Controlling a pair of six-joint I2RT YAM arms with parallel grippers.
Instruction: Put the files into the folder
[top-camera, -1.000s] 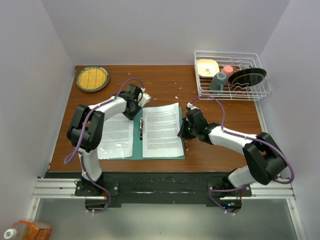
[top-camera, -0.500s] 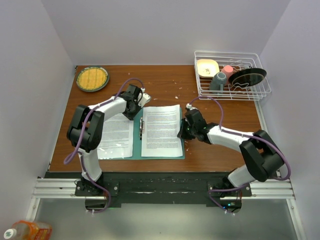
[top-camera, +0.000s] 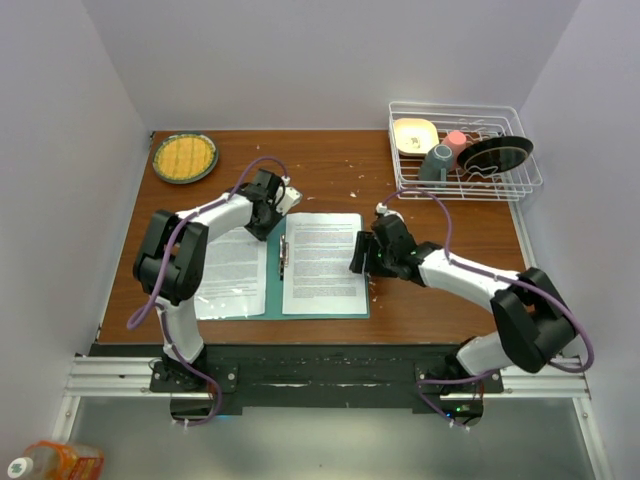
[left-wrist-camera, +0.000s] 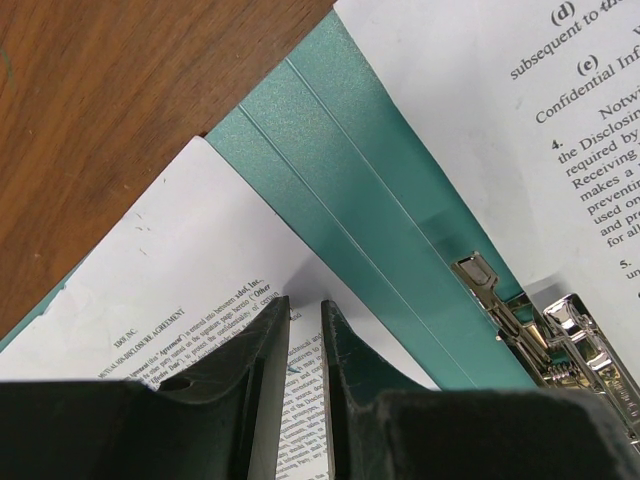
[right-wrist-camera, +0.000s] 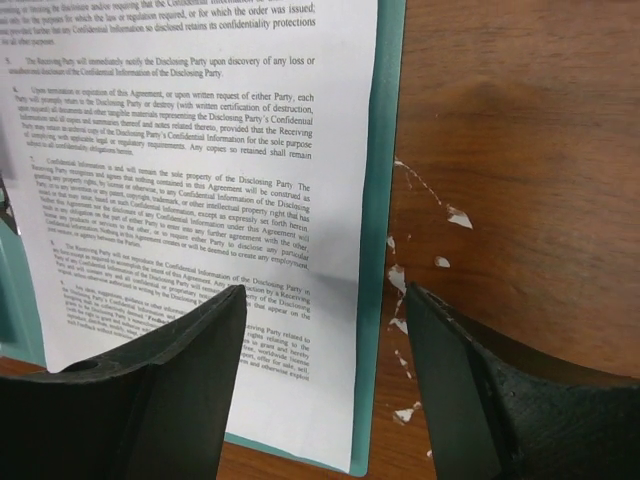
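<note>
The teal folder (top-camera: 274, 272) lies open on the brown table, with a metal clip (top-camera: 284, 255) at its spine. One printed sheet (top-camera: 322, 265) lies flat on its right half and another sheet (top-camera: 232, 270) on its left half. My right gripper (top-camera: 361, 255) is mostly open at the right sheet's outer edge. In the right wrist view its fingers (right-wrist-camera: 325, 295) straddle the sheet (right-wrist-camera: 200, 180) and the folder's edge (right-wrist-camera: 385, 200), holding nothing. My left gripper (top-camera: 268, 225) hovers over the left sheet (left-wrist-camera: 170, 270) near the spine (left-wrist-camera: 360, 190). Its jaws (left-wrist-camera: 305, 310) stand a narrow gap apart with only printed paper below.
A white wire dish rack (top-camera: 465, 150) with plates and a cup stands at the back right. A yellow plate with a green rim (top-camera: 184, 157) sits at the back left. Small white paper scraps (right-wrist-camera: 440, 240) lie on the wood beside the folder's right edge.
My right gripper went from shut to mostly open at the right sheet's edge. That sheet has shifted slightly left and lies square on the folder. The left arm has not moved.
</note>
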